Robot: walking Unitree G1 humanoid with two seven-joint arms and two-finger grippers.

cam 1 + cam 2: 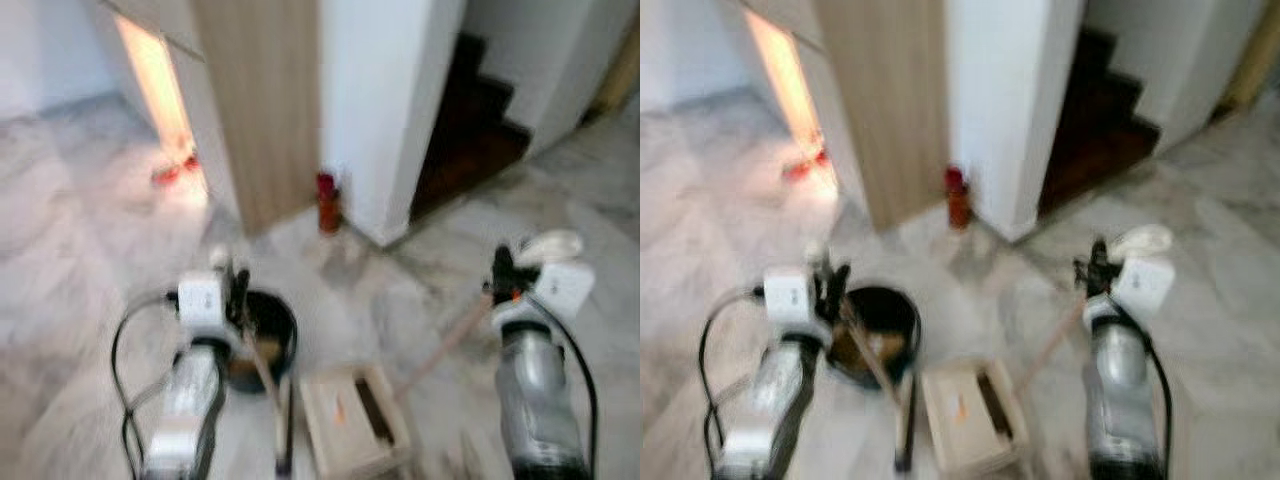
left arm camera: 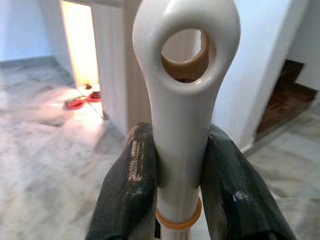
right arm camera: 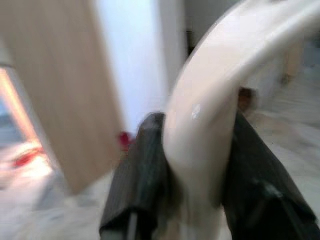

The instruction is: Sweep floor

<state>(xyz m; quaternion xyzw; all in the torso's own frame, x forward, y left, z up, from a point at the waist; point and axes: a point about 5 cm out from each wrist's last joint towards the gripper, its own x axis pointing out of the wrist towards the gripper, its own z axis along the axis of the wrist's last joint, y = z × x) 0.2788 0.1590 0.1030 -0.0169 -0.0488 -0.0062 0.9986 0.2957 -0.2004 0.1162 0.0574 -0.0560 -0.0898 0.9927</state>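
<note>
Two tools are in hand at once: the left gripper [image 2: 182,175] has its jaws pinching the white plastic broom handle [image 2: 182,100] just under its hanging loop, and the right gripper [image 3: 200,165] has its jaws clamped on a second pale, curved handle [image 3: 220,90]. Both are smooth, glossy plastic, so I'd call them light and stiff but slippery; the grips near the top look sensible. Down on the marble floor [image 1: 80,250] a long stick [image 1: 445,345] runs to a cream dustpan [image 1: 355,420], with a round black bin [image 1: 268,335] beside the left arm. Ahead stand a wood-panelled column [image 1: 260,100] and a small red bottle [image 1: 327,200].
</note>
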